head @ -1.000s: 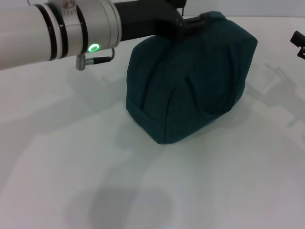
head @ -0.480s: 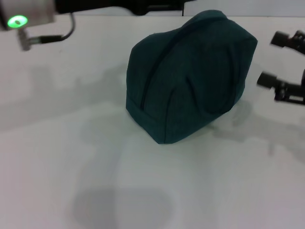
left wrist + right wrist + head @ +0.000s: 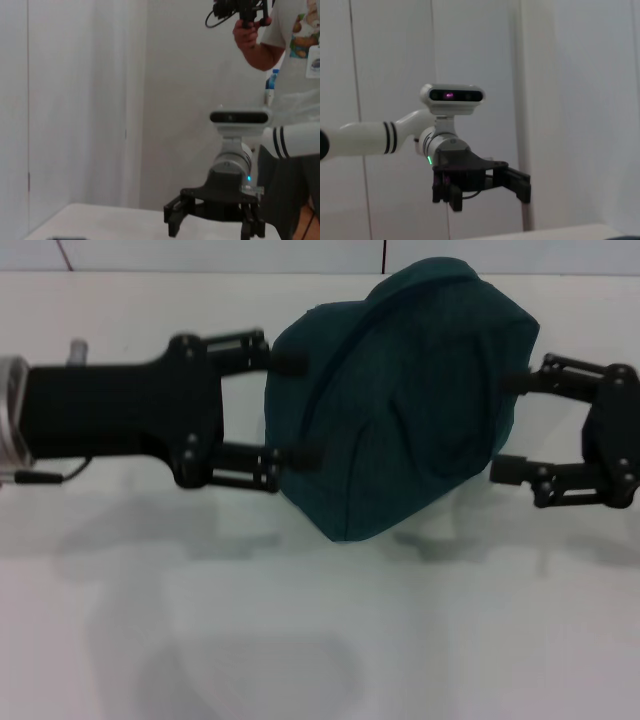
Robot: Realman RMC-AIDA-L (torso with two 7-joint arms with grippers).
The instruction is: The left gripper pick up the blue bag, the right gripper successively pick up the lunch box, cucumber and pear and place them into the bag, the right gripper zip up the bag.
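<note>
The blue bag (image 3: 400, 400) sits on the white table (image 3: 300, 640), flanked by the left gripper (image 3: 292, 407) on one side and the right gripper (image 3: 508, 427) on the other, both with jaws spread apart and fingertips raised above the bag's edges, gripping nothing.

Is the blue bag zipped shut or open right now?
Looks shut: blue bag shows no opening or contents; the zipper itself isn't clearly visible.

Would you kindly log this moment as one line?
dark teal fabric bag: closed, on white table | left gripper: open, above bag's edge | right gripper: open, above bag's edge
</note>
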